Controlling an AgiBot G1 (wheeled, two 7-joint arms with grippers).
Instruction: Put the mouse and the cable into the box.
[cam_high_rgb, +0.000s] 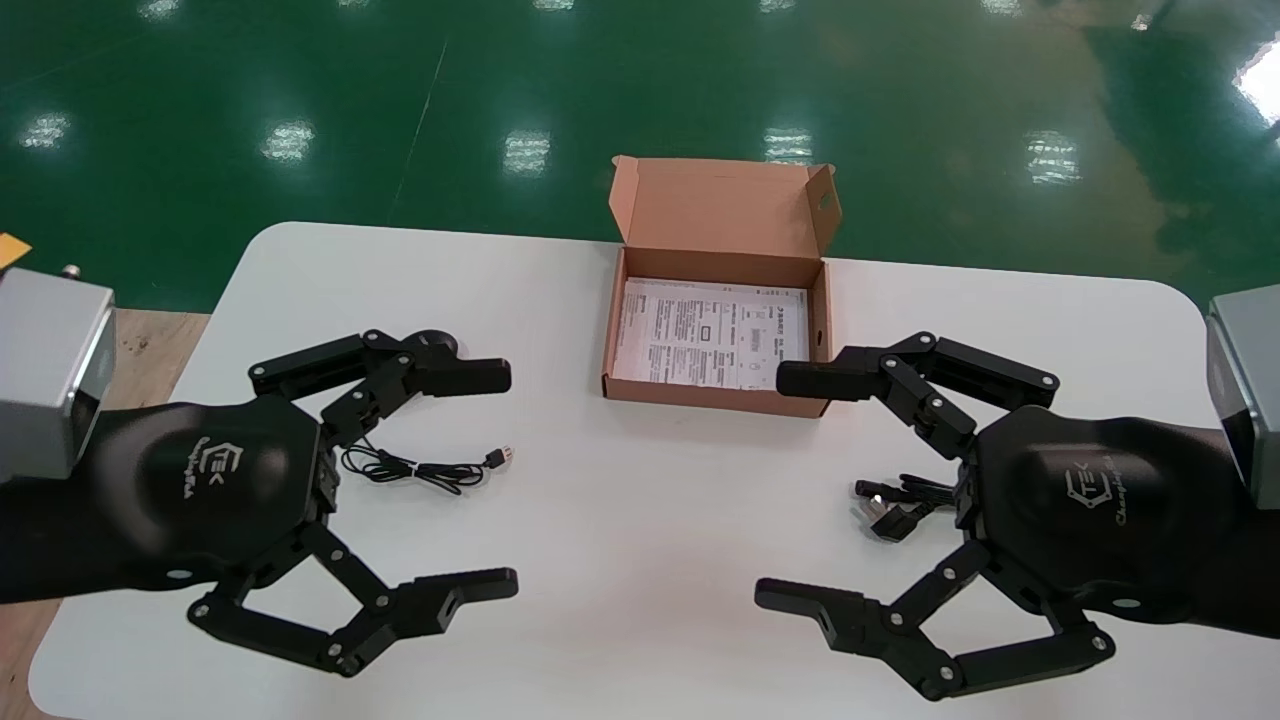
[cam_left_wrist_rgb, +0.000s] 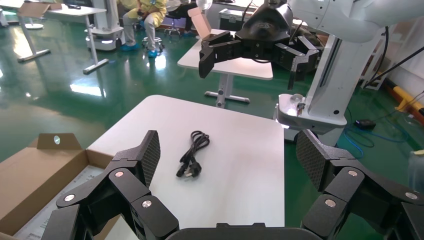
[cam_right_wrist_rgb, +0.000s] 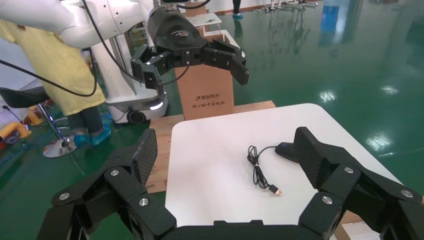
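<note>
The left gripper (cam_high_rgb: 503, 480) and right gripper (cam_high_rgb: 775, 487) both hover with jaws spread wide and empty; the mouse (cam_high_rgb: 432, 345) sits just behind the left's far jaw, its thin lead (cam_high_rgb: 420, 468) trailing between them, and the coiled cable (cam_high_rgb: 893, 503) lies between the right's jaws, near the palm. The mouse looks light, hard and smooth, best pinched across its flanks, the limp cable mid-bundle. The white desk (cam_high_rgb: 620, 560) looks slick; the open box (cam_high_rgb: 720, 215) stands beyond the jaw tips, green floor (cam_high_rgb: 200, 100) around.
</note>
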